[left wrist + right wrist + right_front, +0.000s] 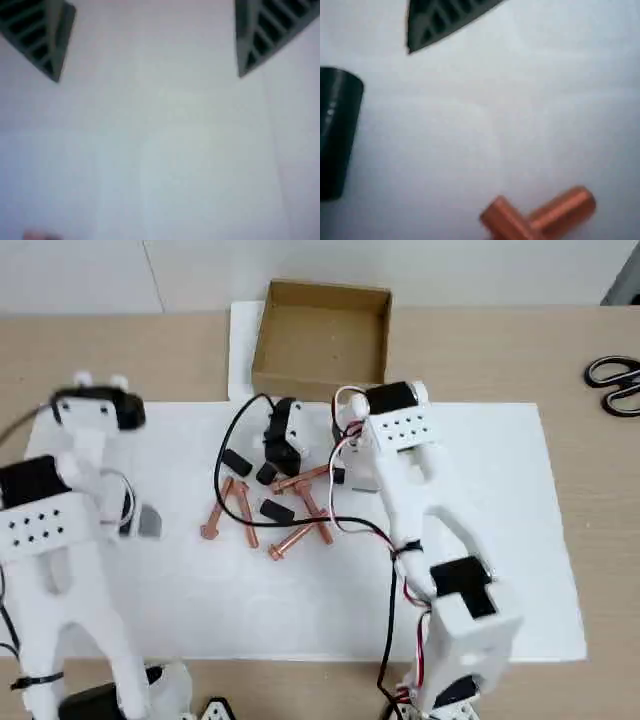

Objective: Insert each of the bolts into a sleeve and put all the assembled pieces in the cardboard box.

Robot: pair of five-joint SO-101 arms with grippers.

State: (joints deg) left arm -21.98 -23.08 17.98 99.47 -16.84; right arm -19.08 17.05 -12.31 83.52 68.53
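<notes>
By the look of it, you have nearly the whole task ahead of you. The cardboard box [315, 380] stands empty at the far edge of the white sheet [480, 540] on the tabletop [120, 350]. The copper bolts [295, 540] lie loose in a heap at the middle of the sheet, some crossing one another. The black sleeves [277, 510] lie among and just beside them, and none appears to have a bolt in it.

Your right gripper [283, 445] hangs low over the far side of the heap, between the bolts and the box. Its wrist view shows one sleeve [337, 135] and two bolts [540, 215] close by. You cannot tell whether it is open or closed. Your left gripper [147, 77] is over bare sheet, well apart from the heap, its fingers [55, 50] spread wide and holding nothing.
</notes>
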